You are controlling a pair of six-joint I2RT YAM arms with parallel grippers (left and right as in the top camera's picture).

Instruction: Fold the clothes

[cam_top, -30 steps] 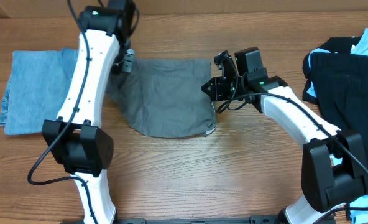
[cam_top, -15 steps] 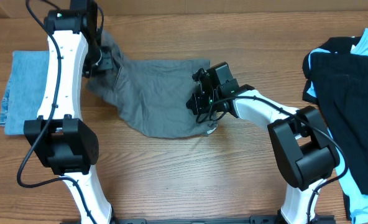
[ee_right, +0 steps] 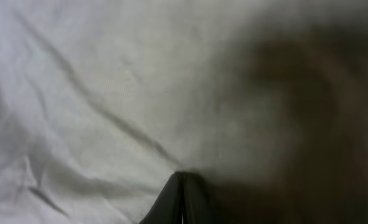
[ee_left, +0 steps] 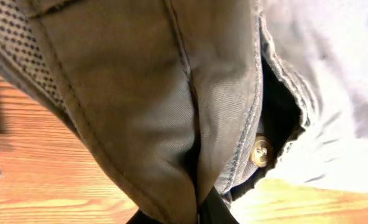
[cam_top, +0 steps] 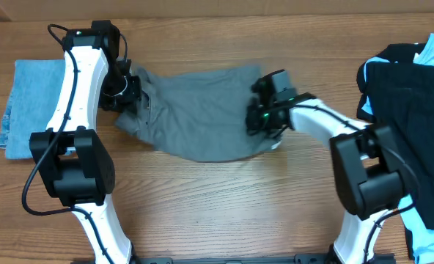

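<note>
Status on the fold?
Left gripper shut on grey garment, left end. Right gripper shut on its right end. Not yet folded. Nothing in the way.

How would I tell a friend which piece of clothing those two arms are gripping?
Start at the wooden table and look to its middle. There lies the grey garment, spread out and crumpled, pinched by the left gripper and the right gripper. It is plain grey, unlike the folded blue cloth at one end and the black pile at the other.
</note>
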